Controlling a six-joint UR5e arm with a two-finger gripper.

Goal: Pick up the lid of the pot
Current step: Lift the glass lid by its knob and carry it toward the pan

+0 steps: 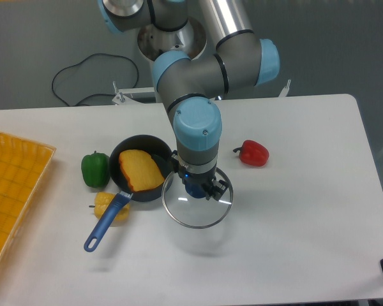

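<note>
Camera view: dark two-finger gripper (197, 183) pinches blue round knob (195, 191) of clear glass pot lid (198, 213) — seemingly raised over white table (300, 242). Risk: off-centre pinch — lid tilts, slips, drops.
</note>
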